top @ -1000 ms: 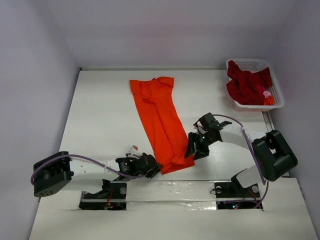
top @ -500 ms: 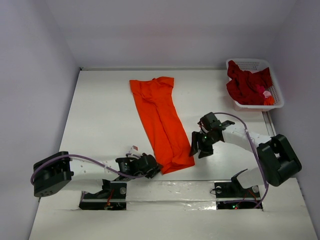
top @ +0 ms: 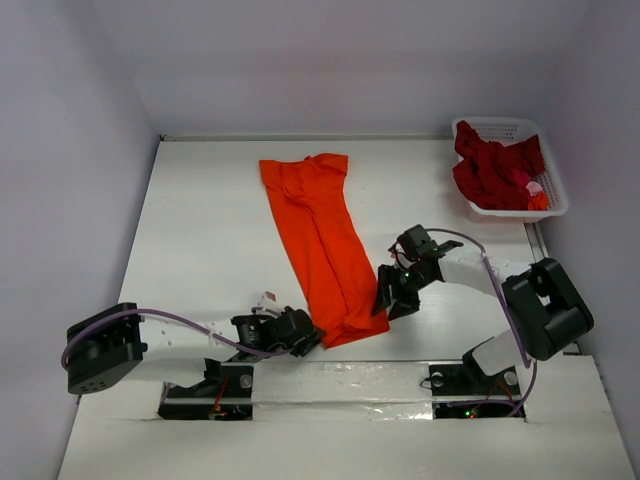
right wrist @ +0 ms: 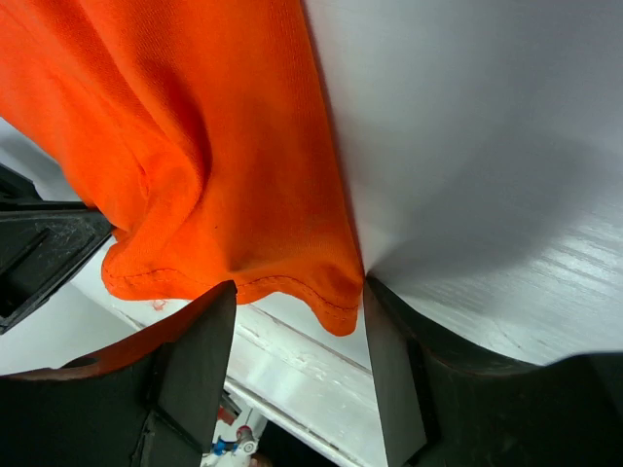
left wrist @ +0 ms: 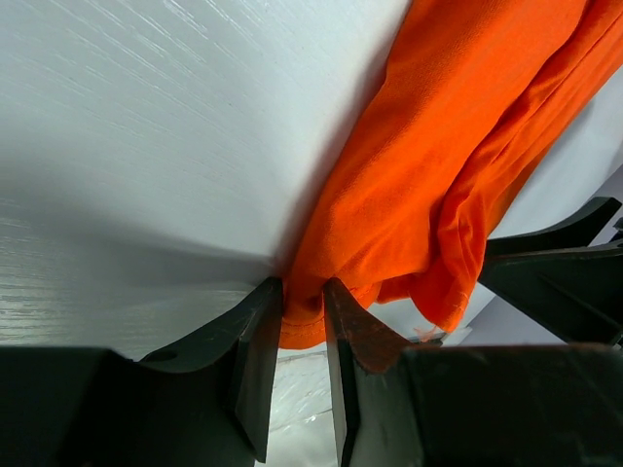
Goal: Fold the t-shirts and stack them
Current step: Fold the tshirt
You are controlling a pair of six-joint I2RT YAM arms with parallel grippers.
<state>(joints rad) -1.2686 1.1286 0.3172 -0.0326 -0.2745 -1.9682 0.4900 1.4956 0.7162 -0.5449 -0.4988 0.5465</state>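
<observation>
The orange t-shirt (top: 318, 235) is already folded lengthwise into a long narrow strip. It lies aslant on the white tabletop (top: 210, 230), with its far end near the middle of the far edge and its near end just short of the near edge. The step in hand looks like the crosswise fold, with both arms working at the strip's near end.

The left claw (top: 305, 338) is nearly closed. The left wrist view shows the strip's near-left corner lying loose between its two black fingers (left wrist: 258, 331). The right claw (top: 385, 300) sits at the near-right corner with its jaws wide apart. They straddle the stitched hem, and the cloth between them lies loose, unpinched.

The next move probably calls for each claw to close on its corner. Both arms would then lift together and carry the near end toward the far edge, keeping the hem level so that the layers do not slide apart.

The shirt is soft, fine-knit cloth with a matte surface. It has a rumpled crease down its length and a doubled, wavy hem. The tabletop is hard, smooth and faintly grained.

The dark red t-shirt (top: 490, 170) lies crumpled and unfolded in the white plastic lattice basket (top: 495, 122) at the far right corner of the tabletop.
</observation>
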